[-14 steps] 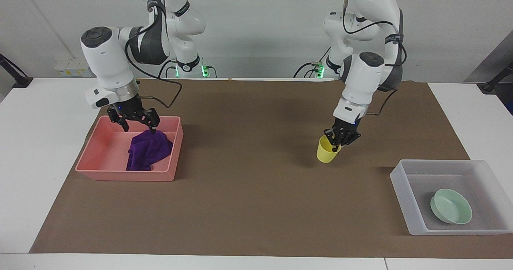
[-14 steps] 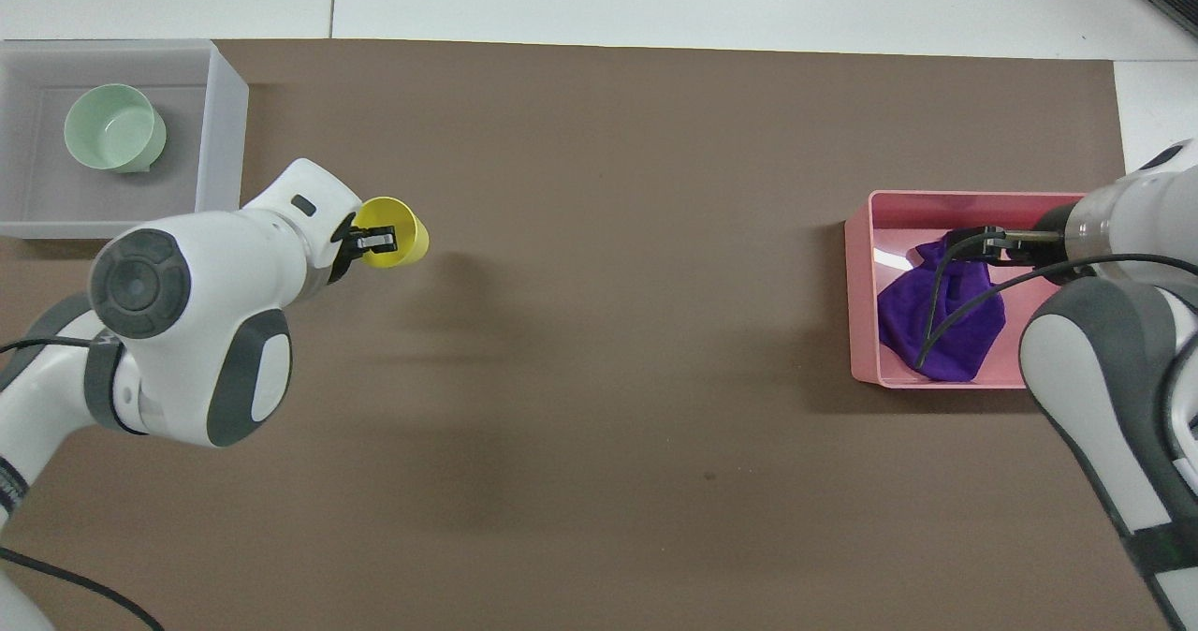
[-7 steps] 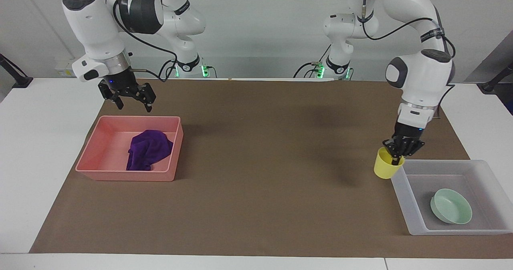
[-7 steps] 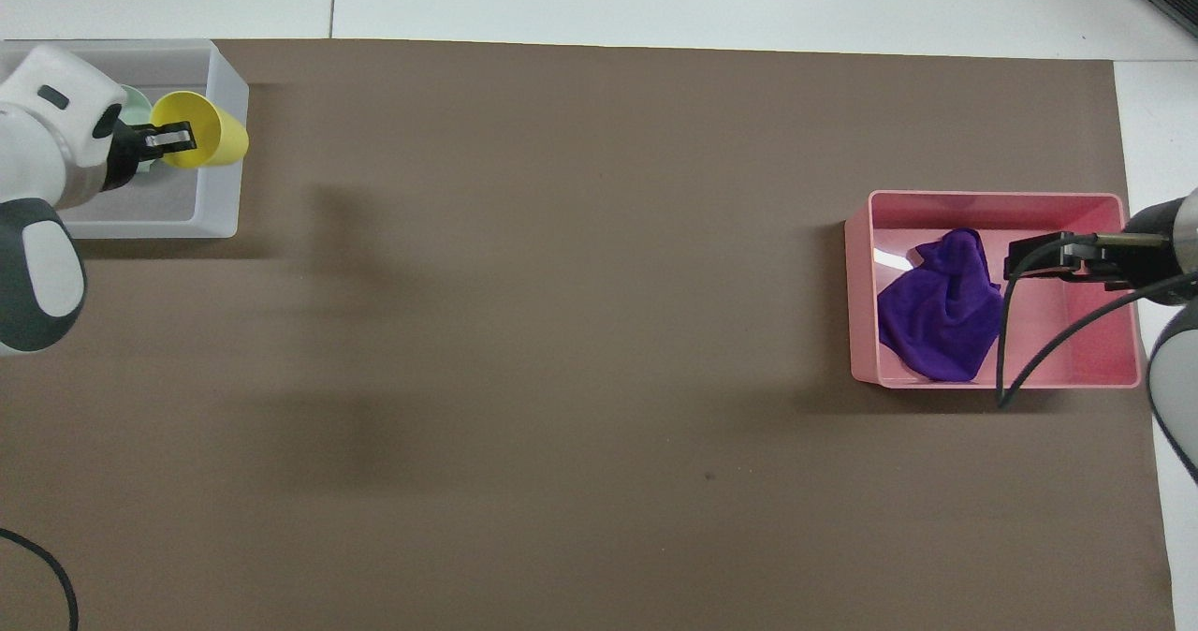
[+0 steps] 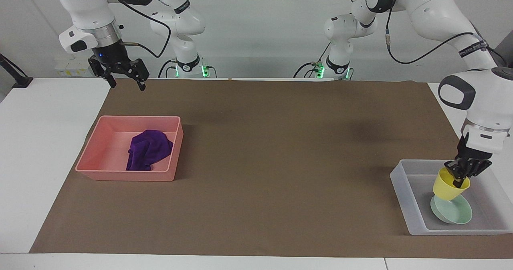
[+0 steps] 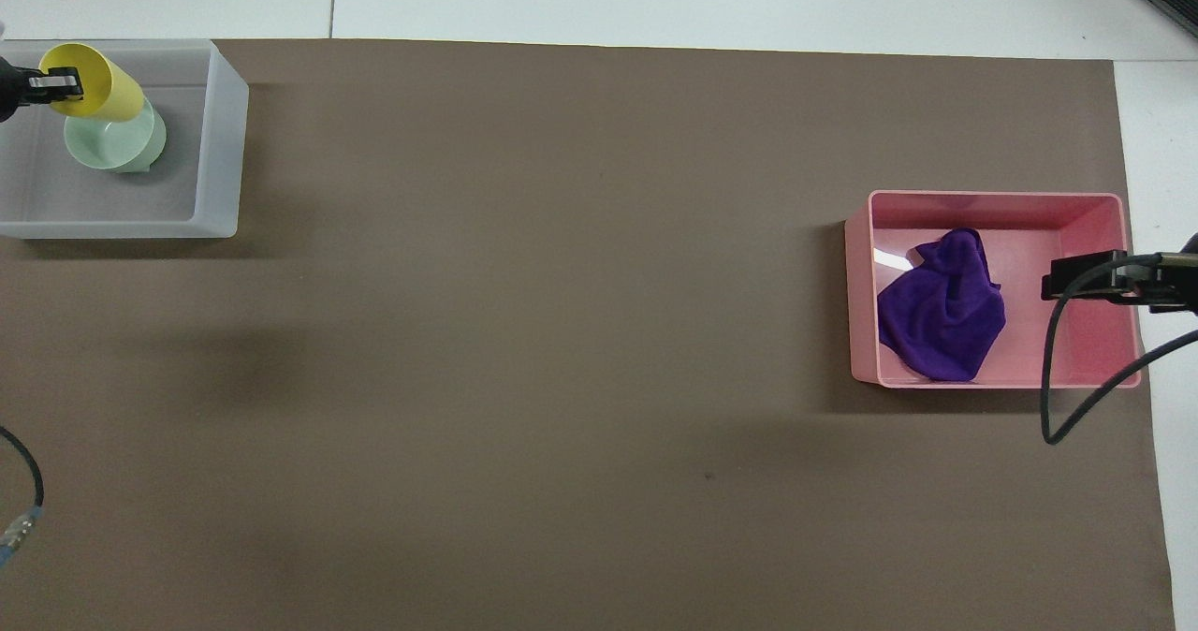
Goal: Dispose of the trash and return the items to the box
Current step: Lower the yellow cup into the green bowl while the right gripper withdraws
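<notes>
facing view: left gripper (image 5: 465, 176) pinches the yellow cup (image 5: 450, 184) by its rim, tilted just above the mint bowl (image 5: 455, 211) below it in the translucent box (image 5: 404, 193), likely for nesting. right gripper (image 5: 124, 75), spread empty, waits above the pink tray (image 5: 94, 152) with the purple cloth (image 5: 148, 150) underneath.

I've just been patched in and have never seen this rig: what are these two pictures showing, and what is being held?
Two robot arms work at one table. One picture faces them from across it; the other looks down from above their end. The left gripper, shut on the yellow cup, holds it over the green bowl in the translucent box. The right gripper is open and empty, raised above the table near the pink tray, where the purple cloth lies.
</notes>
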Controlling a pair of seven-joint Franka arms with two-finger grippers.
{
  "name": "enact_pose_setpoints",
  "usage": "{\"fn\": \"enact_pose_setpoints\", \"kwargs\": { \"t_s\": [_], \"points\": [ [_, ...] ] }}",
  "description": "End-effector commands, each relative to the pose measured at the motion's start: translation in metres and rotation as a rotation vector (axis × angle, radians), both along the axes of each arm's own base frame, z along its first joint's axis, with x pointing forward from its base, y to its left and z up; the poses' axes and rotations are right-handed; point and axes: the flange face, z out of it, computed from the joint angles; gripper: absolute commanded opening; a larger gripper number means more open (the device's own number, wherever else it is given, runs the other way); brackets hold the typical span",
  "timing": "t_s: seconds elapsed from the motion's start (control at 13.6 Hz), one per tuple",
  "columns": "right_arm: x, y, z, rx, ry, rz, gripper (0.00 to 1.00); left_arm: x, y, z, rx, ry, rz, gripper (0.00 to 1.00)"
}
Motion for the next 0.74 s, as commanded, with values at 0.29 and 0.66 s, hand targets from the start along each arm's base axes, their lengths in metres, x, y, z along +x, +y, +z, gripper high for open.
{"fn": "enact_pose_setpoints", "kwargs": {
  "t_s": [0.29, 0.66],
  "points": [
    [0.016, -0.017, 0.021, 0.002, 0.027, -0.029, 1.0, 0.026, 0.064, -0.049, -0.033, 0.081, 0.034, 0.0],
    [0.021, -0.004, 0.023, -0.001, 0.03, -0.006, 1.0, 0.014, 0.077, -0.062, -0.054, 0.126, 0.058, 0.0]
  ]
}}
